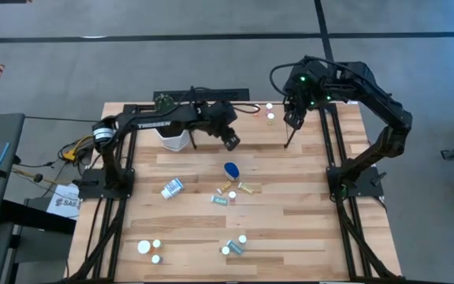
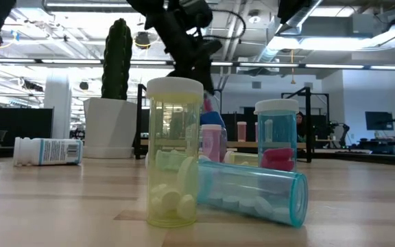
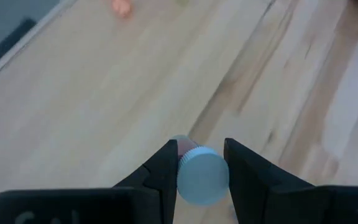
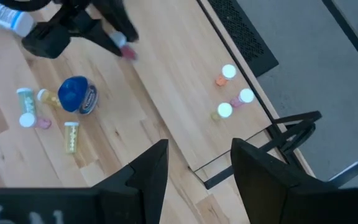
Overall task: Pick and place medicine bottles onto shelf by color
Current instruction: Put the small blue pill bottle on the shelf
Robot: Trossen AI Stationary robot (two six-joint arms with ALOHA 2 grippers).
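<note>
My left gripper (image 1: 231, 142) hangs over the far middle of the wood, shut on a small pink medicine bottle (image 4: 129, 53) with a pale cap. My right gripper (image 4: 194, 155) hovers open, with nothing in it, above the far right. Below it three small bottles (image 1: 270, 113) stand on their bases on the shelf board (image 1: 251, 130), near its right rail (image 4: 235, 146). At mid-table the rounded blue bottle (image 1: 232, 169) sits on the wood, and a white bottle (image 1: 172, 188) and several small ones (image 1: 235, 192) lie around it. More bottles (image 1: 150, 249) stand near the front edge. My left gripper pinches the pink bottle's round pale cap (image 3: 202, 177) between its two fingers, one on each side of the cap. The fingers come from above, slanting down. The bottle's pink body (image 3: 184, 145) points away below the fingers, lifted clear of the wood.
A white pot with a cactus (image 2: 115, 103) stands at the far left of the board. Close to the low camera are an upright yellow bottle (image 2: 175, 151), a lying teal one (image 2: 252, 195) and an upright teal one (image 2: 276, 134). Black frame posts (image 1: 333, 170) flank the table.
</note>
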